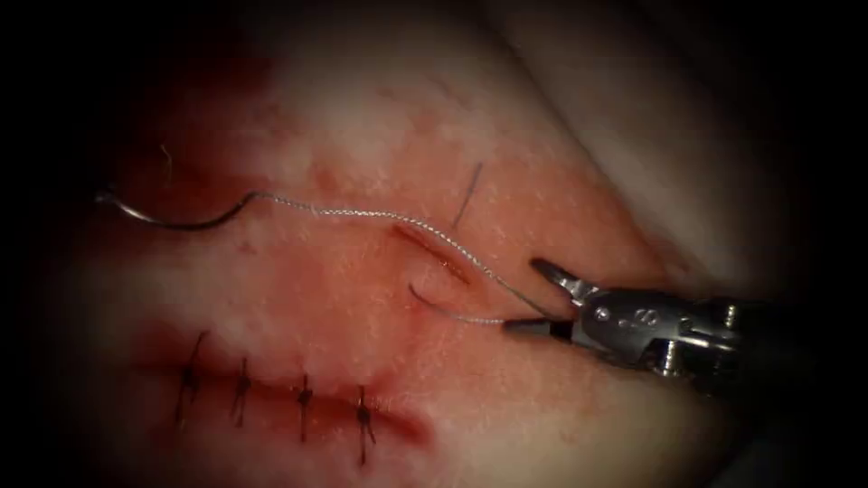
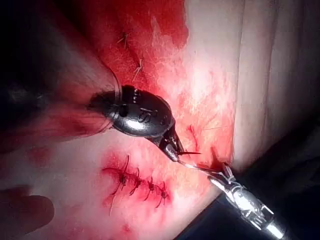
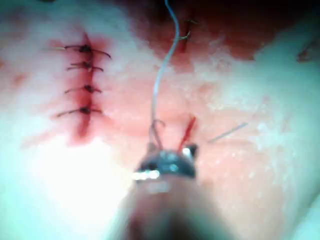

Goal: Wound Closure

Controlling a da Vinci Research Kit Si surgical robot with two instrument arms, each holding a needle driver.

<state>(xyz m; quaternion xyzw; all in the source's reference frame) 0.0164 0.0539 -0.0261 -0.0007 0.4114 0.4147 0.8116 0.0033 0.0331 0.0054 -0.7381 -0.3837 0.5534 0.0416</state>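
Shadow: dark covers the far left edge of the tissue (image 1: 380,145), so we can hardly make out the tip of the needle (image 1: 176,220).
Left hand (image 2: 173,150): seen from its own wrist view, a dark rounded head tapering to a point above the cut; it grips the needle.
Markings: stamped characters sit on the right hand's metal body and on the left hand's head, and we cannot read either.
Right hand (image 1: 540,300): enters from the right with its jaws spread apart, grasping nothing; it is just right of the cut (image 1: 434,251).
Thread (image 1: 362,214): runs from the needle's blunt end rightward across the cut into the gap between the right hand's spread jaws, then curves back from the near jaw's tip to the tissue just near of the cut.
Needle: is held up off the tissue left of the cut, well apart from the right hand, with the left hand on it.
Cut end of thread (image 1: 468,194): a short dark strand far of the cut.
Stitches (image 1: 271,398): four dark ones close a second cut, near and left.
Red fluid (image 1: 208,108): stains the tissue around both cuts.
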